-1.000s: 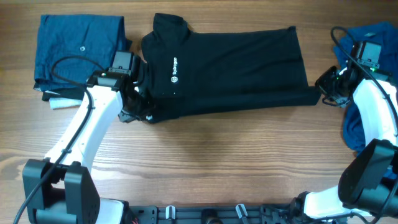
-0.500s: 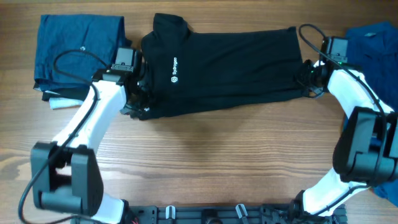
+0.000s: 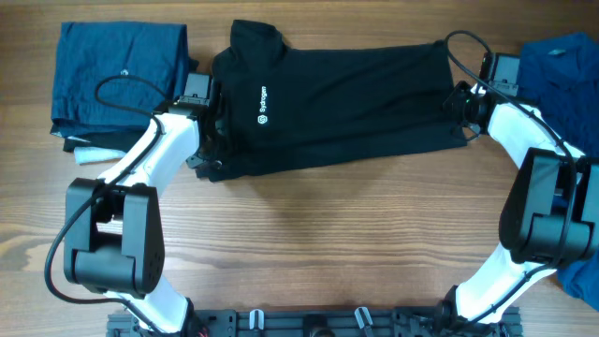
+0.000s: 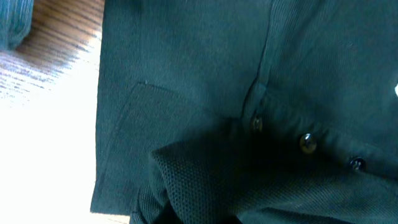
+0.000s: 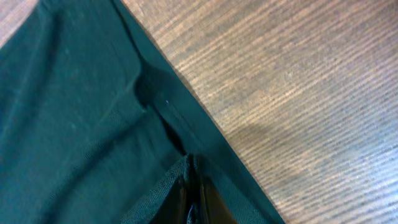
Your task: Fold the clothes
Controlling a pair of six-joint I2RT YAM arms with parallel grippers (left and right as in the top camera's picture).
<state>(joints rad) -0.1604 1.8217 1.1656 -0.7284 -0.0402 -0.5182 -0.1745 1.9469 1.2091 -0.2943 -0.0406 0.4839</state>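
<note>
Only print: a small white logo (image 3: 262, 116) with a short line of white lettering beside it, on the black shirt (image 3: 346, 103), toward the shirt's 9 o'clock side in the overhead view. Letters seem to read "Sydrogen". Nothing legible in either wrist view.

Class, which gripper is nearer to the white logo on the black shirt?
Left. The left gripper sits at the collar end of the black shirt, just beside the white logo. The right gripper is at the opposite, hem end.
</note>
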